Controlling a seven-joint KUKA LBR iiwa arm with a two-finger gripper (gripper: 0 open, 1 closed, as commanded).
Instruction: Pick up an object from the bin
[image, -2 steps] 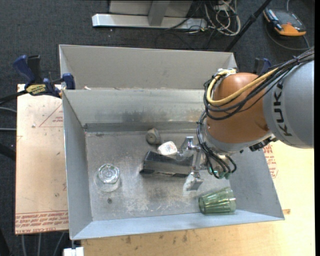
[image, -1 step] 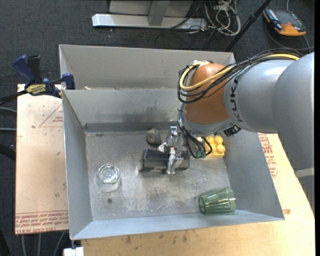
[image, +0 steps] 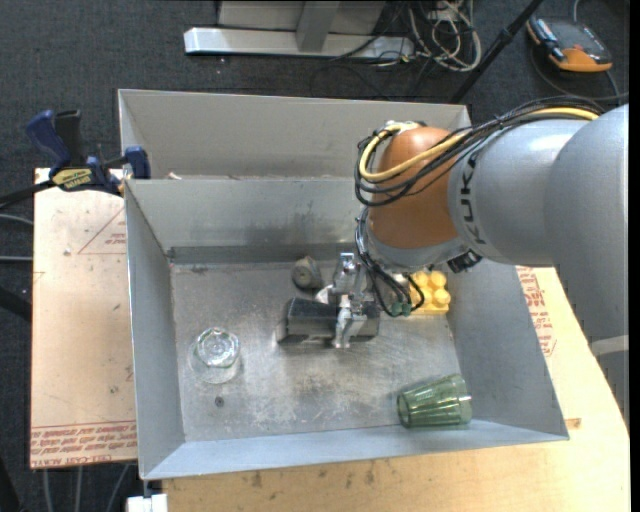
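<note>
My gripper (image: 345, 305) hangs low in the middle of the bin, under the orange wrist cover. It is right over the right end of a dark grey block-shaped thing (image: 312, 320) that lies flat on the bin floor; whether it touches the block I cannot tell. A small grey round thing (image: 304, 271) sits just behind and to the left of the gripper. A yellow knobbly toy piece (image: 434, 293) lies to the gripper's right, partly hidden by the arm.
A clear glass cup (image: 216, 353) stands at the bin's front left. A green ribbed tumbler (image: 435, 402) lies on its side at the front right. The arm with its cables covers the bin's right rear part.
</note>
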